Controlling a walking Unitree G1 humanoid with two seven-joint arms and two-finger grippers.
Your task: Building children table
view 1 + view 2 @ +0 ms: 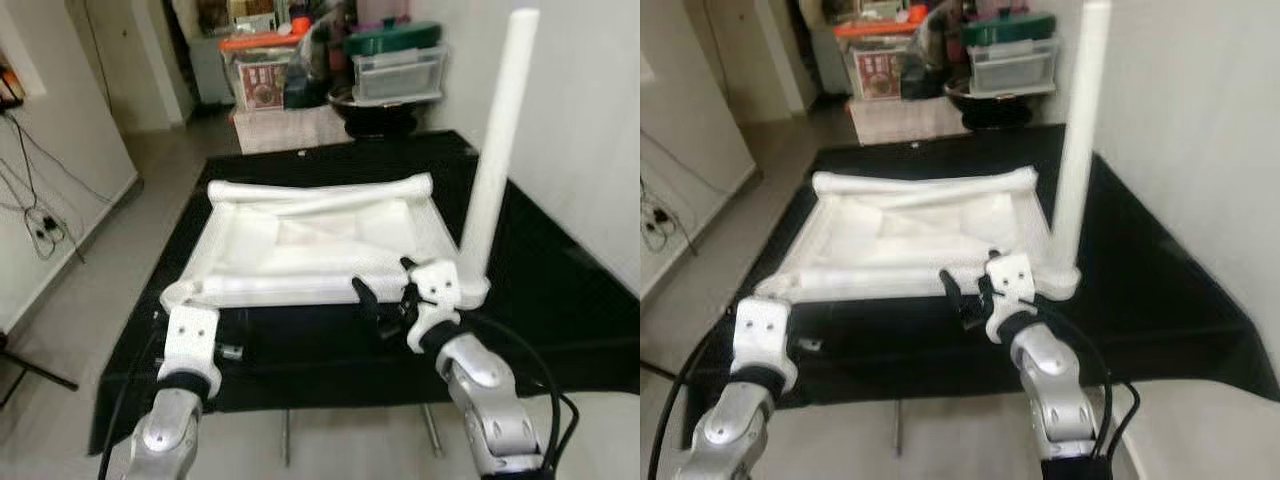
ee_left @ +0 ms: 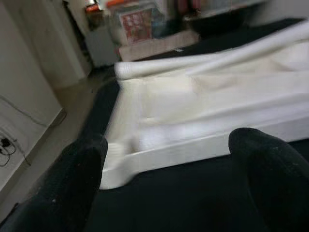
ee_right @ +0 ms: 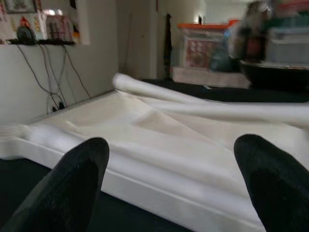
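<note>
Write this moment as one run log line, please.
left claw: open, before tabletop | right claw: open, near edge | one leg upright

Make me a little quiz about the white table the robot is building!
1. True or false: one white leg stands upright at a corner of the upside-down white table top.
2. Which pincer is nearer that leg: A) left pincer or B) right pincer?
3. Fill in: the table top lies on a ____ mat.

Key: 1 true. 2 B. 3 black.
</note>
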